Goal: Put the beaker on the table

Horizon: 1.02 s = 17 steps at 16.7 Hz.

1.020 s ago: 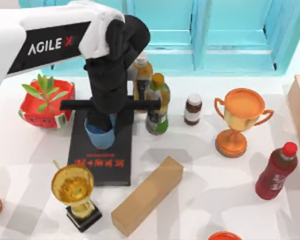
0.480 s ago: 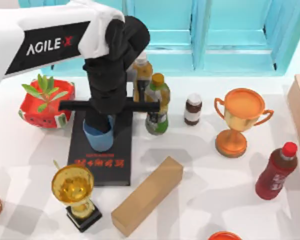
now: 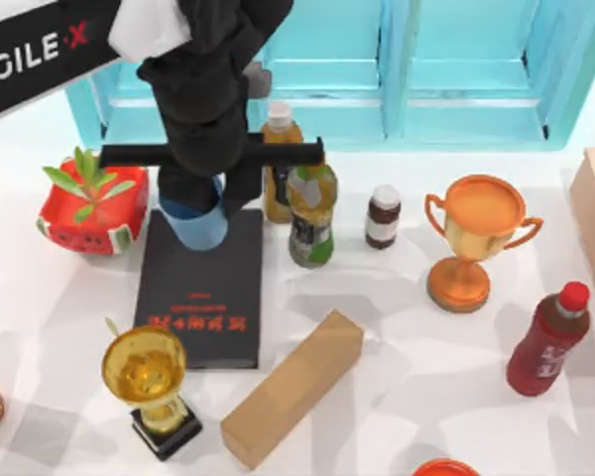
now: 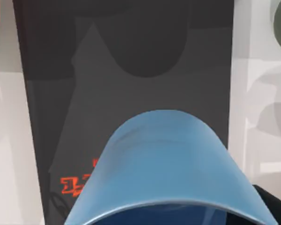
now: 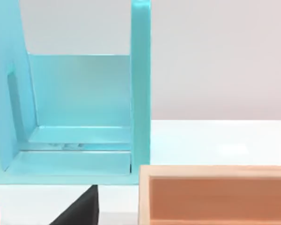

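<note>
My left gripper (image 3: 192,206) is shut on the light blue beaker (image 3: 198,233) and holds it in the air over the far end of the black book (image 3: 203,293). In the left wrist view the beaker (image 4: 166,164) hangs between the fingers, with the book (image 4: 131,70) and its red lettering well below it. The white table (image 3: 397,337) lies bare around the book's right side. My right arm is parked off the table's right, its wrist camera facing the turquoise cabinet (image 5: 79,112).
A red planter (image 3: 89,208) stands left of the book, with bottles (image 3: 312,213) just right of the gripper. A gold trophy (image 3: 149,382) and a cardboard block (image 3: 293,387) sit near the front. An orange trophy (image 3: 473,238), a red bottle (image 3: 547,342) and a wooden box (image 5: 215,197) stand at the right.
My left arm has risen and drawn toward the far side, lifting the beaker off the black book. Nothing else has moved.
</note>
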Available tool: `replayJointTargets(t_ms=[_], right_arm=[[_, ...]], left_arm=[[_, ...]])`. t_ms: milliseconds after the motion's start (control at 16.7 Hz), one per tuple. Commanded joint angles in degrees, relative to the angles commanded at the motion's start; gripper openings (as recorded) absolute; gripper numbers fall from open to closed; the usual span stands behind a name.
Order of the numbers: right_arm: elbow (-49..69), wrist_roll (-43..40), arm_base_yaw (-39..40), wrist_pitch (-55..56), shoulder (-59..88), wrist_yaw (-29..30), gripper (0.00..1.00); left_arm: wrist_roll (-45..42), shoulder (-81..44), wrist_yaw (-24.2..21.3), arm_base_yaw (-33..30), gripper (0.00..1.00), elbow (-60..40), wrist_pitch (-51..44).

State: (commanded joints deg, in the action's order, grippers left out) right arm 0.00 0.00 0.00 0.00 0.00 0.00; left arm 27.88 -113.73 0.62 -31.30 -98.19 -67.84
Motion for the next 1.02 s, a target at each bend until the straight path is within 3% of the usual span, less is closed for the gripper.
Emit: replayJointTargets(t_ms=[840,1020], right_arm=[[0.0,0.0,0.0,0.0,0.0,0.0,1.0],[0.0,0.0,0.0,0.0,0.0,0.0,1.0]], left_arm=[[0.8,-6.7,-0.4,0.9,0.0,-3.5,-3.3],[-2.2,-3.9,-0.2,4.1,0.0,-1.0,-3.1]])
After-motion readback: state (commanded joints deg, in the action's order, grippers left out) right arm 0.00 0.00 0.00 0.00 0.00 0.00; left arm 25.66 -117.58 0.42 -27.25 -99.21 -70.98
